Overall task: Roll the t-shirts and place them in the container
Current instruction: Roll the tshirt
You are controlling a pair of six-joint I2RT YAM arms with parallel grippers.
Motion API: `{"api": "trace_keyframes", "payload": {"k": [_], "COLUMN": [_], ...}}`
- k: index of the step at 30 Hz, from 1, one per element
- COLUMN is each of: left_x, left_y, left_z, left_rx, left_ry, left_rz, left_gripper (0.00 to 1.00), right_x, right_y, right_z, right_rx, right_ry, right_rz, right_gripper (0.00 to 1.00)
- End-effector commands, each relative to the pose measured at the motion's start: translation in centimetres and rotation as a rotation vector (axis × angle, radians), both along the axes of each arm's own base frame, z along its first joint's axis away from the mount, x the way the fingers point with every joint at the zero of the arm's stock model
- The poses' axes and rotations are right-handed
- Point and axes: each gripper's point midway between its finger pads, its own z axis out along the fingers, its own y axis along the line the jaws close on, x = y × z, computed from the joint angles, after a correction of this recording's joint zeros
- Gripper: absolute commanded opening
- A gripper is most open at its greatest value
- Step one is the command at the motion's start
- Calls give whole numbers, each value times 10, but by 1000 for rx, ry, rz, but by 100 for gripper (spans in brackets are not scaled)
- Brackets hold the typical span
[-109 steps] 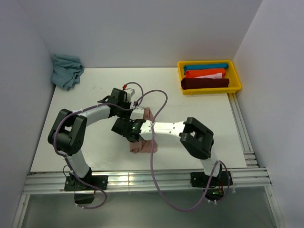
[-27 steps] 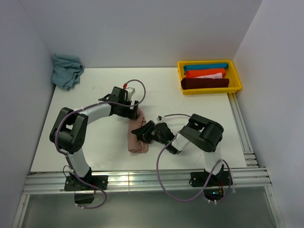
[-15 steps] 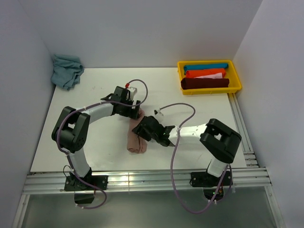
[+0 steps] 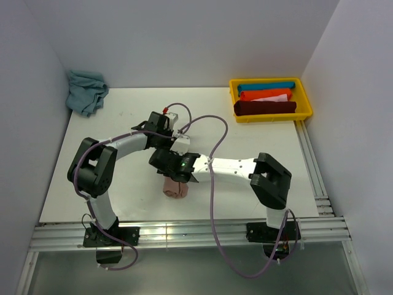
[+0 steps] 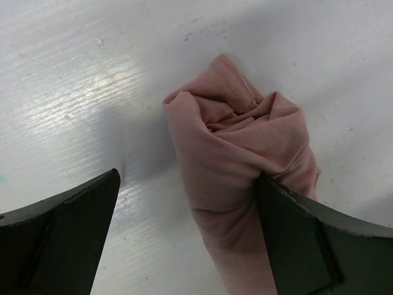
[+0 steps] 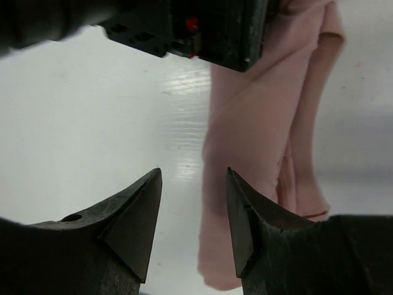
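Observation:
A dusty pink t-shirt (image 4: pixel 175 188) lies rolled into a tube on the white table (image 4: pixel 123 184). My left gripper (image 4: pixel 175 146) is at its far end. In the left wrist view this gripper (image 5: pixel 187 179) is wide open around the roll's end (image 5: pixel 242 153): the right finger (image 5: pixel 307 239) touches the cloth and the left finger (image 5: pixel 61 236) stands clear of it. My right gripper (image 4: pixel 164 167) hovers over the roll's left side. In the right wrist view it (image 6: pixel 193 175) is open with the pink t-shirt's left edge between the tips, the rest of it (image 6: pixel 264 135) just to the right.
A yellow bin (image 4: pixel 304 98) at the back right holds several rolled shirts in blue, orange, white and dark red. A crumpled teal shirt (image 4: pixel 86 91) lies in the back left corner. Both arms cross over the table's middle, cables looping above them.
My right arm has swung left from the roll's right side to over its upper left part, and its jaws have narrowed slightly. The left gripper has stayed open at the far end.

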Motion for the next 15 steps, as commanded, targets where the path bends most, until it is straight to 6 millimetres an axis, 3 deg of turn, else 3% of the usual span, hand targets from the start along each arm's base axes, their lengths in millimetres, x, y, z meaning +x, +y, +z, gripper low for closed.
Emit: {"api": "trace_keyframes", "payload": {"k": [1,7,15], "left_x": [-15,-15,-12], "left_y": [20,20,14], "left_z": [-36,-35,-20], "left_rx": [127,128,89], "left_ry": [76,74,40], "left_rz": [15,11,-3], "left_gripper": [97,97,99], "right_x": [1,-3,-26], "right_y": [-19,-32,-57], "right_z": [-14,-45,-86], "right_rx": [-147,-223,-243], "right_ry": [-11,35,118], "right_rz": [-6,-33,-63], "right_gripper": [54,53,47]}}
